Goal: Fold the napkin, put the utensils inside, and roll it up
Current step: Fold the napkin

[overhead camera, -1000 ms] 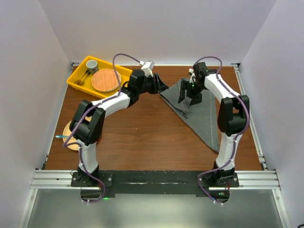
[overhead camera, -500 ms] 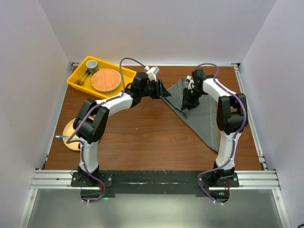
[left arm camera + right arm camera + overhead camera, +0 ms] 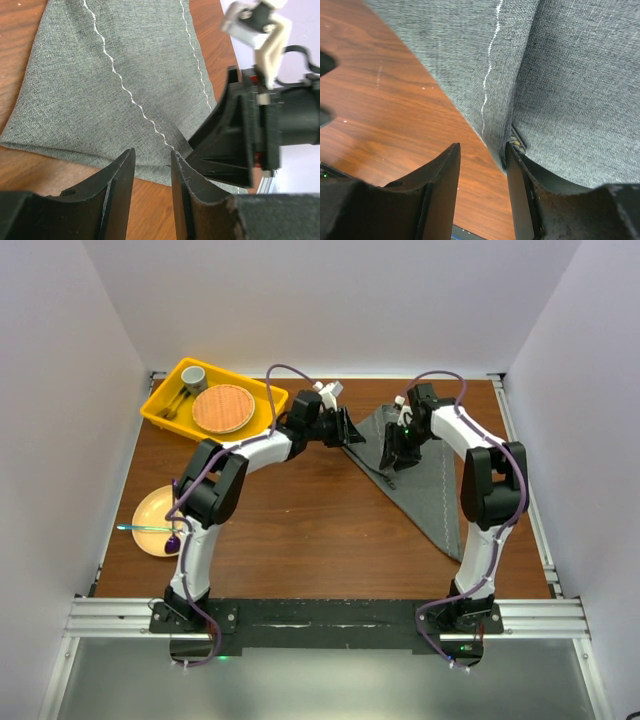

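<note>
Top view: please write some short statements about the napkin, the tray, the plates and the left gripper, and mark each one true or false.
1. The napkin lies folded in a triangle on the right side of the table. True.
2. The yellow tray stands at the near right corner. False: it stands at the far left corner.
3. A round wooden plate lies in the tray. True.
4. The left gripper holds a fork. False: it is open and holds nothing, at the napkin's edge.
5. The small yellow plate is bare. False: a blue-handled utensil lies across it.
</note>
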`<move>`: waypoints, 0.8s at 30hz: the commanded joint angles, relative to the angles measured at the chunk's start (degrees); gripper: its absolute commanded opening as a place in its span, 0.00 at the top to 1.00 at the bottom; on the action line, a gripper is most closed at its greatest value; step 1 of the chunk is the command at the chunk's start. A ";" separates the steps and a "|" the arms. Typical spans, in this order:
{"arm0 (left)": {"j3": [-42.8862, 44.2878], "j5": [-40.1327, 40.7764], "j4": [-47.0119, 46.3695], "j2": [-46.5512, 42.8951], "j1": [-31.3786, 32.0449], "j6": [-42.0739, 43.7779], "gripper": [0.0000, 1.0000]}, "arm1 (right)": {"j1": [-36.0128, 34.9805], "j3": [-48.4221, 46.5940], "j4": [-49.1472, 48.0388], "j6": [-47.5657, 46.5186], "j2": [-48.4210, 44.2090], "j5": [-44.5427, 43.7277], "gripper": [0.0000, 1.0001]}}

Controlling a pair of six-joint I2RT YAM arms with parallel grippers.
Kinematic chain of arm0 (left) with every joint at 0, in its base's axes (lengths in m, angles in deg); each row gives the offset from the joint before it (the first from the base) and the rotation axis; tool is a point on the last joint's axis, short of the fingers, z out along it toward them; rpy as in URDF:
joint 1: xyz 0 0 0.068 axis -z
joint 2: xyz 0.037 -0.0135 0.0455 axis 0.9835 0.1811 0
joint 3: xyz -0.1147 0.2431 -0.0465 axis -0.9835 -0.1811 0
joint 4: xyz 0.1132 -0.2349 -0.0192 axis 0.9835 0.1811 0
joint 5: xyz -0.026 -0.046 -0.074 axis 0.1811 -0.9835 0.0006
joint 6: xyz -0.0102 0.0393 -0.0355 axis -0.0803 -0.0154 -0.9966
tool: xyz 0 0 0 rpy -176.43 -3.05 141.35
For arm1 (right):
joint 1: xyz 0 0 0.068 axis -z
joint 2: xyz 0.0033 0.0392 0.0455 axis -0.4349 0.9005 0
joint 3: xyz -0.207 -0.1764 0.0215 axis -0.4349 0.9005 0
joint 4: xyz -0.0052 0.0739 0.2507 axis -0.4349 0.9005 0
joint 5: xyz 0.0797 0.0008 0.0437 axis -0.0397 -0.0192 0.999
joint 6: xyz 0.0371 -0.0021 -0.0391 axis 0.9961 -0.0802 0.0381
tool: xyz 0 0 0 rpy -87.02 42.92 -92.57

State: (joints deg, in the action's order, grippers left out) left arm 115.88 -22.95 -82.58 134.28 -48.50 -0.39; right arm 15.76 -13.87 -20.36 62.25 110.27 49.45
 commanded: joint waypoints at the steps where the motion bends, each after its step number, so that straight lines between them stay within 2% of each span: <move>1: 3.70 -2.16 0.37 0.84 -0.48 -1.39 0.61 | 0.79 0.27 -0.07 0.04 -3.58 2.08 0.55; 5: 3.97 -2.25 0.28 1.89 -0.57 -2.10 0.63 | 0.88 1.23 -0.68 0.04 -3.31 2.79 0.62; 6: 3.97 -2.16 0.28 2.07 -0.66 -2.36 0.63 | 0.79 1.93 -0.95 0.04 -3.23 3.05 0.68; 9: 4.76 -2.33 0.20 2.95 -0.66 -2.97 0.64 | 0.88 4.12 -2.43 0.74 -3.57 4.81 0.78; 11: 5.72 -2.33 0.20 3.91 -0.66 -3.06 0.65 | 0.88 5.10 -3.14 1.53 -3.75 5.34 0.88; 16: 7.39 -2.16 1.34 5.68 -0.92 -3.06 0.67 | 0.88 6.33 -4.02 1.54 -3.05 4.12 0.91; 24: 9.76 -0.75 5.20 8.05 -1.36 -0.43 0.68 | 0.97 5.63 -3.85 -0.05 -1.64 0.34 0.86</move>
State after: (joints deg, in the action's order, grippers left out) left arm 121.89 -24.04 -79.20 141.47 -49.11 -2.80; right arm 16.52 -7.51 -23.42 63.21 109.27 52.27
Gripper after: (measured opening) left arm 0.326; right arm 0.130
